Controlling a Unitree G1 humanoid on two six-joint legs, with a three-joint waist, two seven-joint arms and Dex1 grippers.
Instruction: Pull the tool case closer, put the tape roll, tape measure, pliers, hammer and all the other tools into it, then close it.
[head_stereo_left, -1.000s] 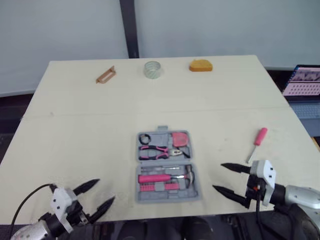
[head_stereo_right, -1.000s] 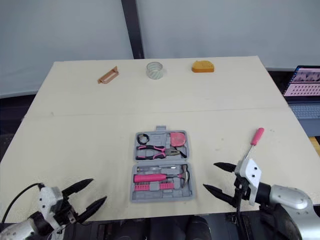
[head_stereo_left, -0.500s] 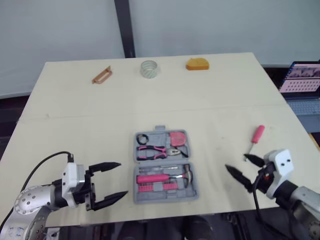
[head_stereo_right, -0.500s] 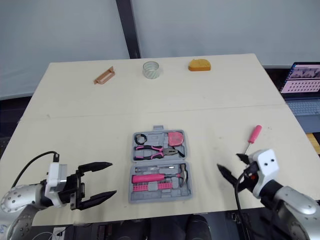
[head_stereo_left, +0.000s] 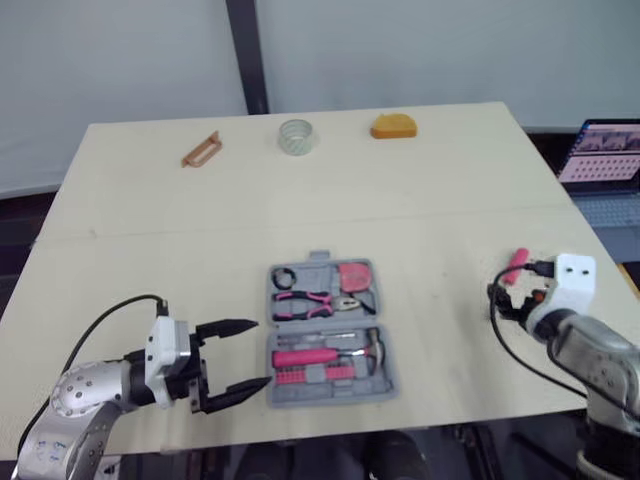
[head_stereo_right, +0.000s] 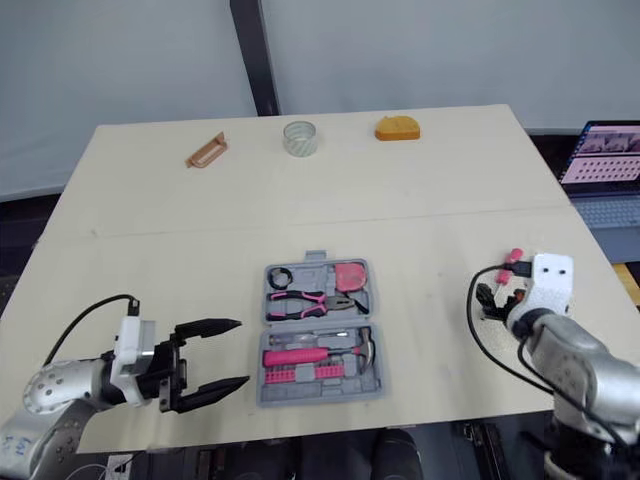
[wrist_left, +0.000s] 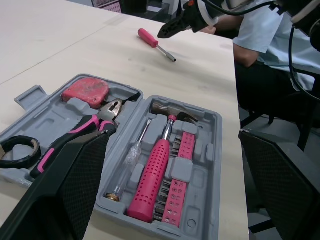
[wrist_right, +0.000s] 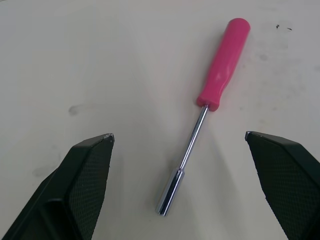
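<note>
On the pale table (head_stereo_left: 200, 200), the open grey tool case (wrist_left: 45, 122) lies flat near the front edge, both halves facing up. At about 8 o'clock from the case, the left gripper (head_stereo_left: 260, 352) hovers just beside its lower half, black fingers spread apart and pointing at it, not touching. At 3 o'clock from the case, well apart from it, the right gripper (wrist_right: 177, 135) hangs over the table with its fingers wide apart. The pink hammer (wrist_left: 150, 180) sits in the case's near half, and the pink-handled pliers (wrist_left: 75, 132) in the far half. The pink screwdriver (wrist_right: 222, 65) lies on the bare table between the right gripper's spread fingers, untouched, its handle pointing away from the wrist. At 12 o'clock from the case, by the far edge, stands the clear tape roll (head_stereo_left: 297, 136), with an orange block (head_stereo_left: 395, 126) at 1 o'clock.
</note>
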